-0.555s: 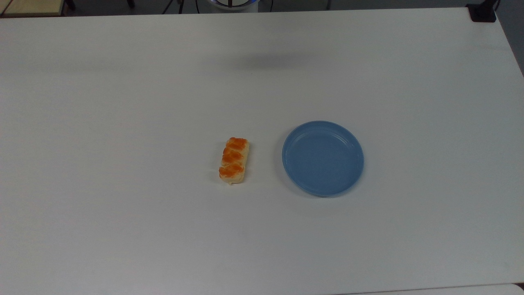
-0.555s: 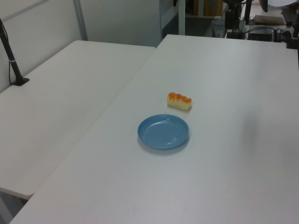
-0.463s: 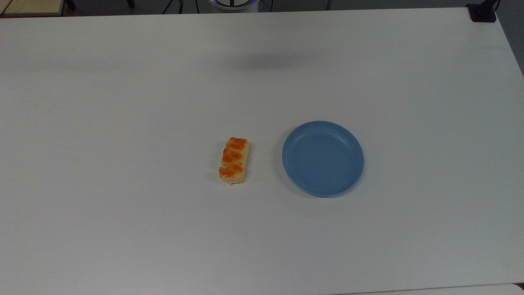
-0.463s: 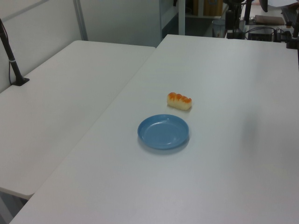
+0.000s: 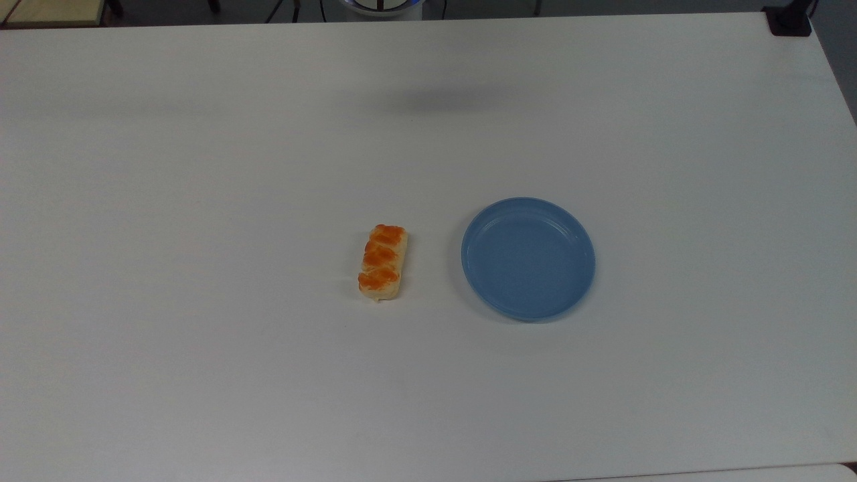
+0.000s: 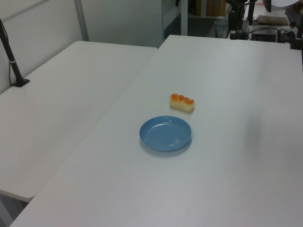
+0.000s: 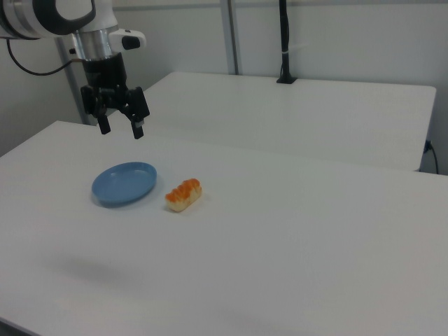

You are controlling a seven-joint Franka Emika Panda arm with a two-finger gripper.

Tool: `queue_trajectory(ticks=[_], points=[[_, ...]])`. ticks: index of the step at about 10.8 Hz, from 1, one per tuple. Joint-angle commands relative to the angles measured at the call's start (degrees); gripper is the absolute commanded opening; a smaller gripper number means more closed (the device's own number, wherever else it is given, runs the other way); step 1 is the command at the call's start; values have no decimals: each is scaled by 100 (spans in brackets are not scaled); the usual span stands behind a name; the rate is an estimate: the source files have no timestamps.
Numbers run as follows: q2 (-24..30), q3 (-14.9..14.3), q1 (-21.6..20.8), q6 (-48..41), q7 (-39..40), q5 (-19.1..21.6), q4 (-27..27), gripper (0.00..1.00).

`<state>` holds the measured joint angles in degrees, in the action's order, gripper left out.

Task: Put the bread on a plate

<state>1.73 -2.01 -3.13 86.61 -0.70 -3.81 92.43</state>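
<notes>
White tabletop [image 5: 201, 167] pretty much everywhere, plain and matte, with a second white table [image 6: 61, 94] butted up against it on the left view's left. That neighbour table has a black pole clamped at its edge [image 6: 12, 61], and the right view shows the same black pole [image 7: 283, 42] standing on that same table.

The bread [image 5: 382, 262] is lying flat on the table, glazed orange bumps facing up, long side running toward and away from the camera in the top view. It sits just beside the plate [image 5: 576, 227] but not touching it, with a strip of bare table between them. In the top view the bread is on the plate's left; in the left view it's behind the plate [image 6: 147, 130] and slightly to the right [image 6: 182, 102]; in the right view it's on the plate's right [image 7: 183, 194]. The light-blue plate [image 7: 105, 196] has nothing on it.

The gripper [image 7: 120, 127] shows up in the right view, hanging in the air well above the table, up behind the plate toward the right view's upper left. It points straight down, its two black fingers [image 7: 138, 128] are spread apart, and nothing is between them. The white arm [image 7: 84, 17] it hangs from comes in from the top corner.
</notes>
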Motion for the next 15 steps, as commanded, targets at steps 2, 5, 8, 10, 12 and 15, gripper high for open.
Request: queue_trajectory(ticks=[2,5,8,10,12,15], points=[[56,34,-3,-40,79,20,82,100],[-181,34,14,258,228,91,-23,100],[-471,17,58,706,264,82,-94,100],[-944,17,76,1136,220,82,-85,100],[-1436,17,58,1830,-16,82,-67,100],[-2139,34,14,2726,-614,99,-76,100]])
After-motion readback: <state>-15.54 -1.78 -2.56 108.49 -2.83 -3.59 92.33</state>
